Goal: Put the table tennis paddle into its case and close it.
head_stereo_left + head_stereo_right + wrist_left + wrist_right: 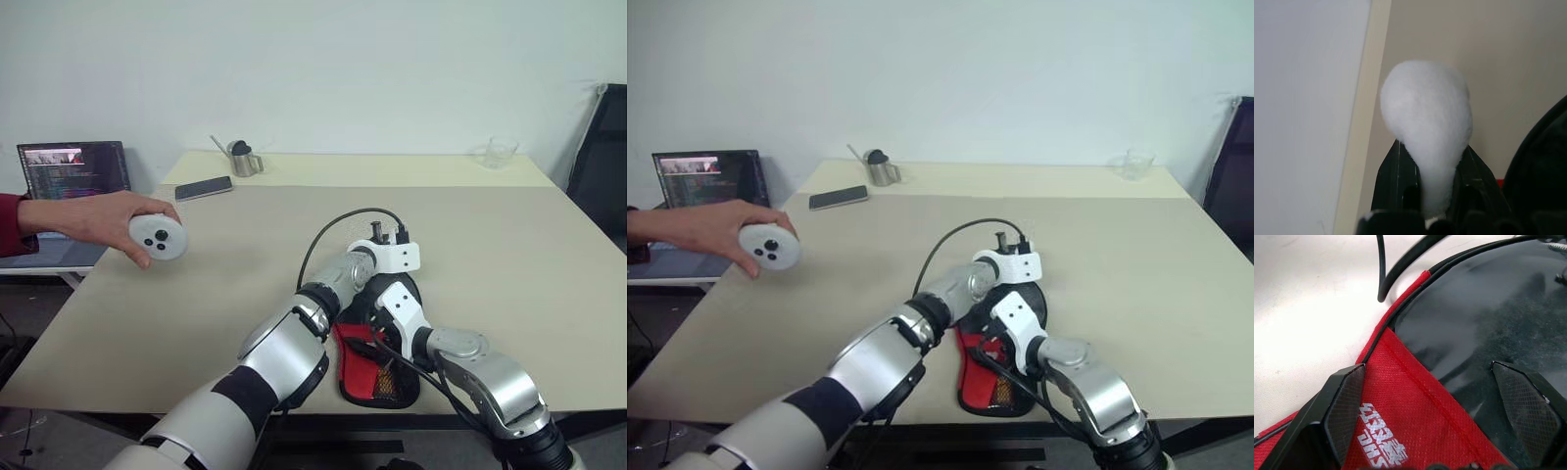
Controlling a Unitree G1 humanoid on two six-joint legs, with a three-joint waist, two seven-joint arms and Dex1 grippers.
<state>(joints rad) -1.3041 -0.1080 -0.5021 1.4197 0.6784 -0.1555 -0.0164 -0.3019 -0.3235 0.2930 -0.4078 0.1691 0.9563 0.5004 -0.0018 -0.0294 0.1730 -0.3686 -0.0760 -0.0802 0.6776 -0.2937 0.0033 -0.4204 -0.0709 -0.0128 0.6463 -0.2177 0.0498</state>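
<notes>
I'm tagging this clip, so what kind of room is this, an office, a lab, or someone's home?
Probably an office or lab workspace, not a home: a large plain beige table against a bare white wall, an open laptop showing code at the side, and a phone lying by a metal cup.

a person's hand [93, 220] holds a round white device [158, 237] over the bench's [245, 264] left edge; far back lie a phone [204, 188], metal cup [242, 160], glass [500, 154] and laptop [74, 168].
</notes>
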